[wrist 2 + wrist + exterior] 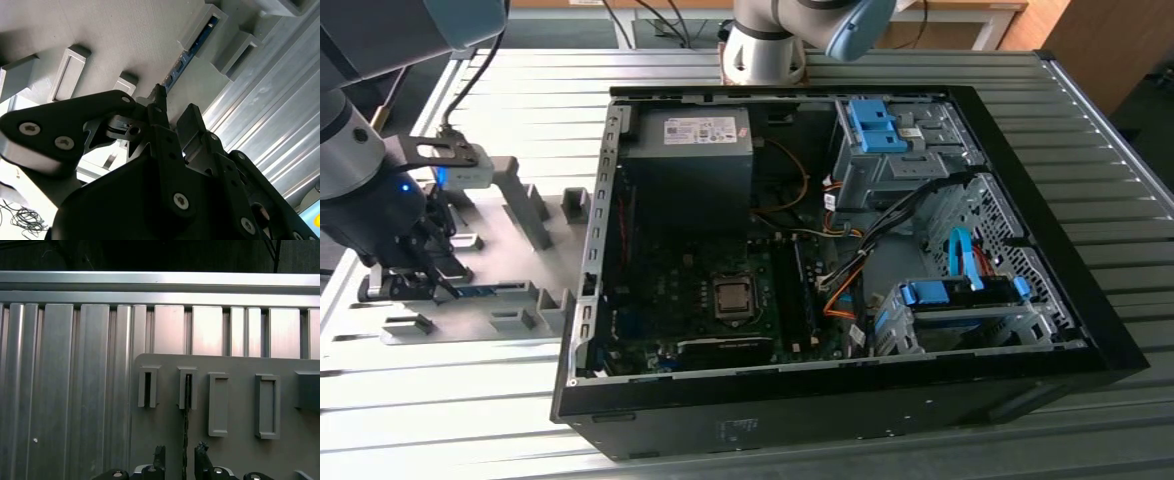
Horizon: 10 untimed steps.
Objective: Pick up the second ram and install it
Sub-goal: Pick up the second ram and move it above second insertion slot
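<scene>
The second ram [186, 430] stands on edge in the slotted grey holder blocks [188, 389] of a grey holder plate [507, 240]. In the second wrist view it shows as a blue-green strip [192, 49] running away from the fingertips. My gripper [180, 456] is low over the plate, open, with one fingertip [159, 455] on each side of the stick's near end; the stick lies closer to one of them. The exterior view has the gripper [420, 280] at its left, beside the ram [491, 292].
An open black computer case [1067, 340] lies flat on the ribbed metal table [454, 420], at the exterior view's right. Inside are the motherboard with its processor socket [734, 297], a power supply [687, 150], cables and bright-blue drive brackets [947, 292]. Other grey holder blocks [267, 405] stand on the plate.
</scene>
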Each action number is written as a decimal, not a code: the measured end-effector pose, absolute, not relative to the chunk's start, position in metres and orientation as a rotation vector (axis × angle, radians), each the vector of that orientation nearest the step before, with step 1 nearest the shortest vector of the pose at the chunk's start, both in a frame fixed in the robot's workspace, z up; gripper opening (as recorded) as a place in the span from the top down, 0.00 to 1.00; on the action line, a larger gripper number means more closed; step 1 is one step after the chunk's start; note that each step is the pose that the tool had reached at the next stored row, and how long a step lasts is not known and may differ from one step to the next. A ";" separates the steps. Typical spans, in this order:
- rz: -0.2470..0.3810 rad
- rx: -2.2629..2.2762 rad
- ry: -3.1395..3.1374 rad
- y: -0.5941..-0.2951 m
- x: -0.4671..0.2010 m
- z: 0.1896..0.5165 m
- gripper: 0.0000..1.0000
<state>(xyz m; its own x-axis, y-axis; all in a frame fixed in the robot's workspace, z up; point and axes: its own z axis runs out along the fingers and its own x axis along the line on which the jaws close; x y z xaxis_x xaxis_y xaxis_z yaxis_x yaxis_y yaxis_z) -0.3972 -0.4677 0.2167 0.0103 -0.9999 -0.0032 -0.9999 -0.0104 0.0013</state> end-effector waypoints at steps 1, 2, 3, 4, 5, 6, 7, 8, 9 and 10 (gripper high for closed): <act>0.005 -2.232 2.209 -0.468 -0.397 0.217 0.64; 0.005 -2.232 2.209 -0.468 -0.397 0.217 0.64; 0.005 -2.232 2.209 -0.468 -0.397 0.217 0.64; 0.005 -2.232 2.209 -0.468 -0.397 0.217 0.64; 0.005 -2.232 2.209 -0.468 -0.397 0.217 0.64; 0.005 -2.232 2.209 -0.468 -0.397 0.217 0.64; 0.005 -2.232 2.209 -0.468 -0.397 0.216 0.64; 0.005 -2.232 2.209 -0.468 -0.397 0.215 0.64; 0.005 -2.232 2.209 -0.468 -0.397 0.215 0.64; 0.005 -2.231 2.210 -0.468 -0.397 0.214 0.64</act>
